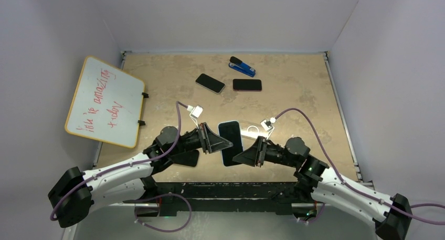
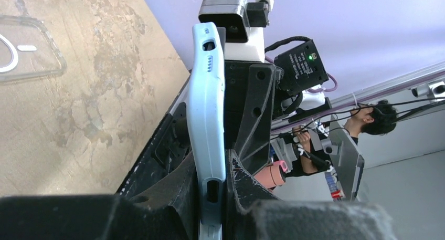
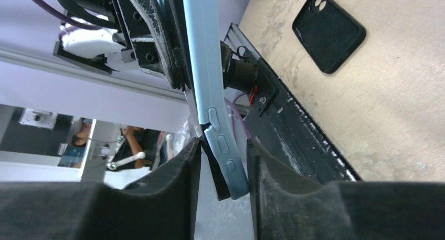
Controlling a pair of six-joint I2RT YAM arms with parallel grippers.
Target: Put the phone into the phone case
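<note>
A phone with a dark screen sits in a light-blue case (image 1: 231, 143), held in the air between both arms near the table's front middle. My left gripper (image 1: 223, 144) is shut on the case's long edge; in the left wrist view (image 2: 212, 169) the blue case (image 2: 206, 108) runs upright between the pads. My right gripper (image 1: 239, 157) closes round the opposite lower corner. In the right wrist view (image 3: 224, 145) the black phone corner (image 3: 218, 181) sticks out of the blue case (image 3: 202, 66) there, with one pad against the phone and the other against the case.
A clear case (image 1: 253, 131) lies flat just right of the held phone. A black case (image 3: 328, 31) lies under the left arm. Two dark phones (image 1: 210, 83) (image 1: 246, 85) and a blue stapler (image 1: 242, 66) lie at the back. A whiteboard (image 1: 105, 101) leans at the left.
</note>
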